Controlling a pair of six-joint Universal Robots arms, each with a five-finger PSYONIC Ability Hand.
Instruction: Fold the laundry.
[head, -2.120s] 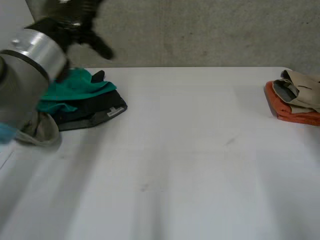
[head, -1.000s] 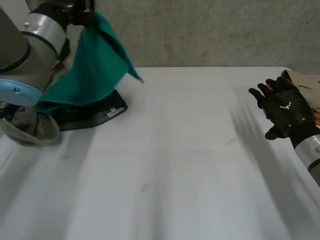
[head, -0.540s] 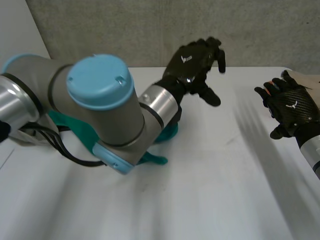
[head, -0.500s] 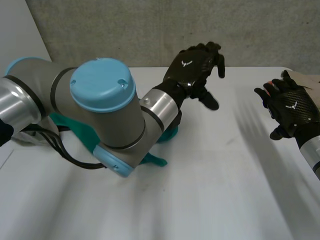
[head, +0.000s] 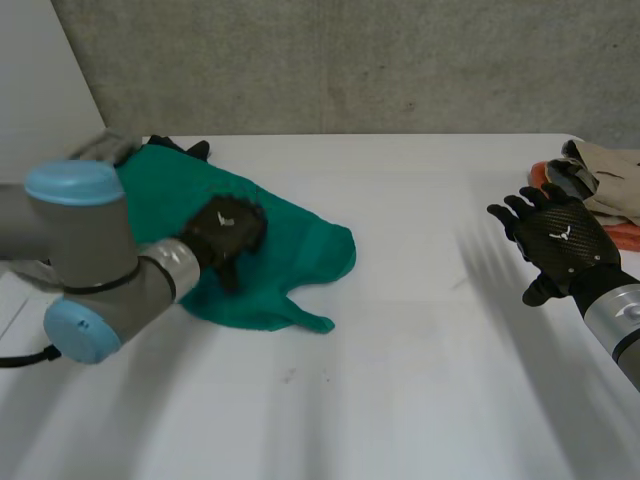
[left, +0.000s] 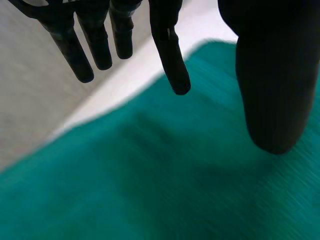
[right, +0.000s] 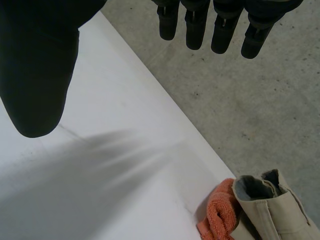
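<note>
Left hand (head: 225, 230): positioned over the green cloth (head: 300, 255), near the cloth's middle, on the left part of the white table (head: 400, 380). In the left wrist view its fingers (left: 170, 55) are straight and released, with the thumb apart from them and nothing grasped. Contact with the fabric cannot be confirmed.

Green cloth: lies loosely spread and rumpled, not folded, with one point trailing toward the table's near side. A dark garment (head: 190, 150) protrudes at its far edge.

Right hand (head: 558, 243): held above the table's right side, palm down. Its fingers are spread, straight and empty, which the right wrist view confirms. It is well apart from the green cloth.

Beyond the right hand, at the table's right edge, a beige garment (head: 605, 175) lies folded on an orange towel (head: 625, 236). In the right wrist view both sit close to the table's edge.

Markings: a small white emblem is on the back of each hand. It is too small to read as lettering.
</note>
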